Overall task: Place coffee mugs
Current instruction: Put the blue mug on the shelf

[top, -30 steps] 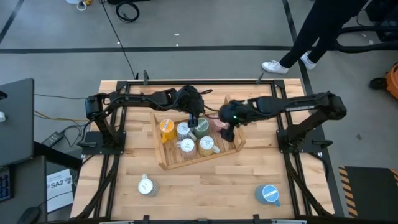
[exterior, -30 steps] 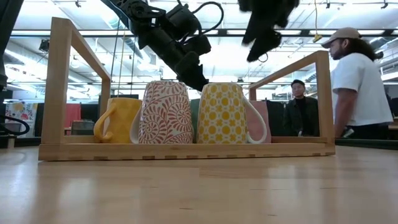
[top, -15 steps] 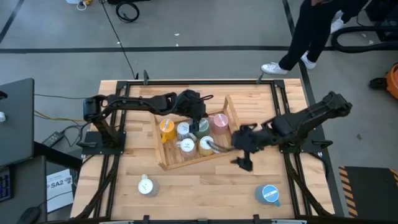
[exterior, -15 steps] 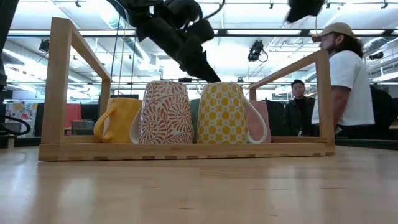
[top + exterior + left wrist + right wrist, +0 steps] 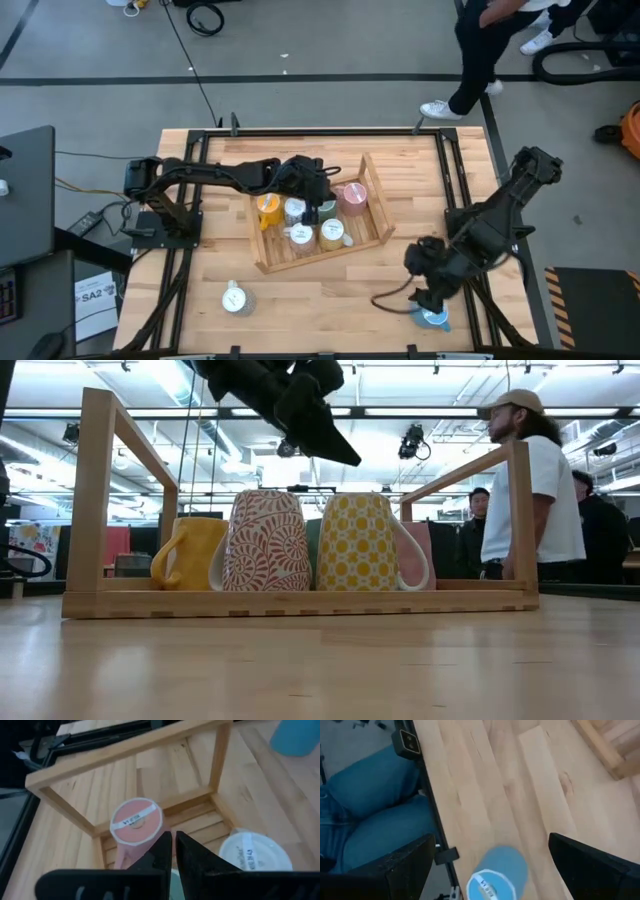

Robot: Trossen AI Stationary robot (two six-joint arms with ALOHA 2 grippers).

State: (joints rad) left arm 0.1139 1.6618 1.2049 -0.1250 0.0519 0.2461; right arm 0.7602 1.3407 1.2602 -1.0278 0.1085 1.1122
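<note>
Six mugs crowd the wooden rack; two stand outside.

High view: straight down over whole table, floor around edges. Low view: table-top height, close to wooden tray, level toward room behind. Left wrist view: steeply down, near, into tray corner onto upturned pink mug. Right wrist view: down, near, on blue mug at table edge. Tray common to high, low, left wrist views.
</note>
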